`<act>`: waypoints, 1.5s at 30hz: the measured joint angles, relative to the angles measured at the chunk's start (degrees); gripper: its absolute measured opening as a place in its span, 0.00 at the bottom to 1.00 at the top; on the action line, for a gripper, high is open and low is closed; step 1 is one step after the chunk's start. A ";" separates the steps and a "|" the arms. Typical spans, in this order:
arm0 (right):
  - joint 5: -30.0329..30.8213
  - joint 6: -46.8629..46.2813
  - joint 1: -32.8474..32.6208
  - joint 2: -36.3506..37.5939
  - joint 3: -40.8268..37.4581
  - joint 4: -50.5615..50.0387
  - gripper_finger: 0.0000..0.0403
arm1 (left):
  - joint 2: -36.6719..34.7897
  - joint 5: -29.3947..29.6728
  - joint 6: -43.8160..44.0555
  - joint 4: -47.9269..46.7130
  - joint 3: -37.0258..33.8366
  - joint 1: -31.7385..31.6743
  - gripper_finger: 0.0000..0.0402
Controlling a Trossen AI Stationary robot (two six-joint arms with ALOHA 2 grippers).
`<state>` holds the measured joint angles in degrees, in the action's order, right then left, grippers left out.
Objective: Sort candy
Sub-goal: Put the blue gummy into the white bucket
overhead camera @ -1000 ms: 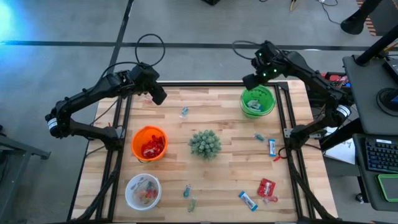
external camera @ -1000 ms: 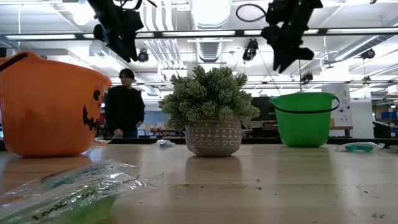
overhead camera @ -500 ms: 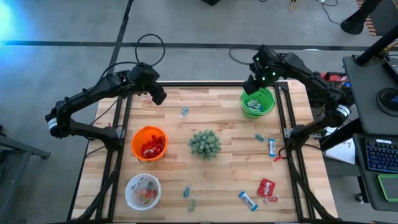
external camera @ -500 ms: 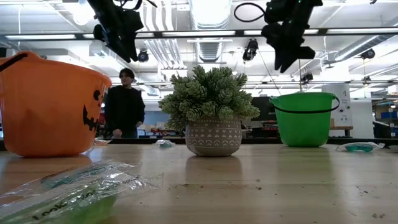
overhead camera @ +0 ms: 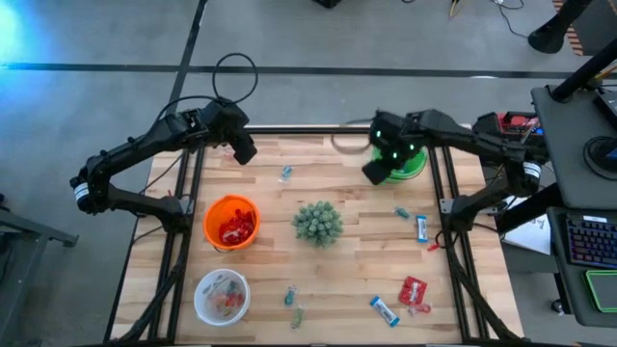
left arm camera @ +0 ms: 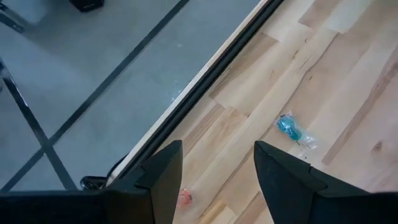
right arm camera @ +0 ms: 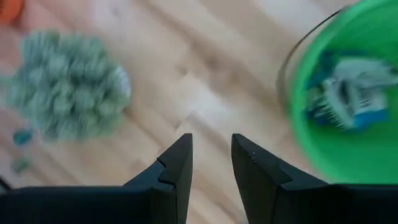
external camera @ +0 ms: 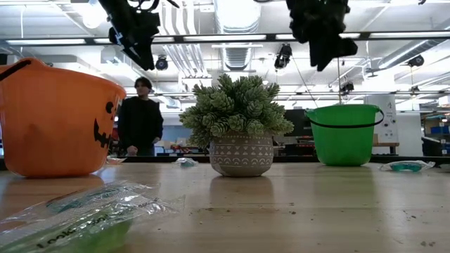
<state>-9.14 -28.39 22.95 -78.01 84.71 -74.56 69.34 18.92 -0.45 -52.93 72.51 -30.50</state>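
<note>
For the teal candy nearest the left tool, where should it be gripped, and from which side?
Grip the teal candy across its plump middle, not the thin clear wrapper tails. It lies flat on the table with bare wood all round, so the open left tool would best come straight down.

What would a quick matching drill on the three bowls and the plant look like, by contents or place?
Things:
1. orange bowl
2. green bowl
3. clear bowl
4. plant

Descriptions:
A. mid-table, in a patterned pot
B. holds red candy
C. holds blue-and-white candy
D. near the front left corner, mixed candy

Pairs: 1-B, 2-C, 3-D, 4-A
</note>
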 joint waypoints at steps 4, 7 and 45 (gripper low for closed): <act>1.02 -3.58 -6.76 0.01 -0.26 -4.05 0.25 | 0.00 -0.52 -2.67 -1.63 0.00 0.02 0.45; 6.02 -5.37 -11.43 0.01 -1.62 -8.19 0.25 | 0.00 -2.70 -4.84 -3.84 0.00 0.02 0.45; 8.74 -24.36 -16.92 18.96 -49.59 19.72 0.28 | -0.07 -4.66 -4.87 -5.60 0.00 0.02 0.45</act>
<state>-0.40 -52.75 6.03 -59.05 35.11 -54.84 69.27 14.26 -5.32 -58.52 72.51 -30.48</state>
